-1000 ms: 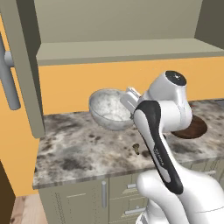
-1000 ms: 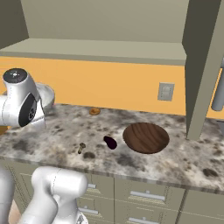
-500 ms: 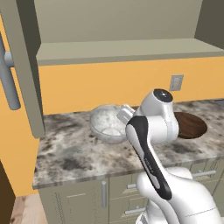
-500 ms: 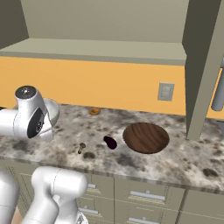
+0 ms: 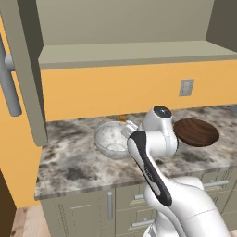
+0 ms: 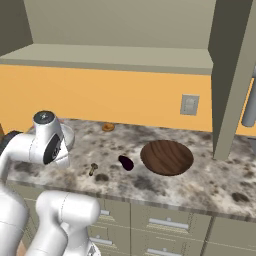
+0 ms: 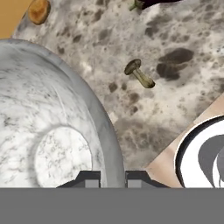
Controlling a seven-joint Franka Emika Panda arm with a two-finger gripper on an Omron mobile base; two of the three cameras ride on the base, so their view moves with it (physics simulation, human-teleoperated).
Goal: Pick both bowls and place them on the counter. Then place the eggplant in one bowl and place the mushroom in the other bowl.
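Gripping the rim of the marbled bowl (image 5: 112, 139), the gripper (image 7: 113, 178) has its two dark finger tips pinched on either side of the bowl's wall, one inside and one outside, as the hand view shows. The grey-white bowl sits low over the left part of the counter (image 5: 69, 162), just beside the arm's white wrist; whether its base touches the slab cannot be told. In the hand view its pale, veined inside curves away to the left, with a flat round bottom.

The wooden bowl (image 6: 166, 157), wide, shallow and dark brown, rests on the counter well to the right of the marbled one, near the edge of a cabinet upright. Just to its left lies the eggplant (image 6: 126, 162), a small glossy dark lump, apart from the wood. Further left, near the arm, lies the mushroom (image 6: 93, 168), tipped on its side; in the hand view it shows a tan cap and pale stem on bare speckled stone, near the marbled bowl but not touching it.

A small orange-brown lump (image 6: 108, 127) lies at the back of the counter against the orange wall. An outlet plate (image 6: 189, 105) is set in that wall above the wooden bowl.
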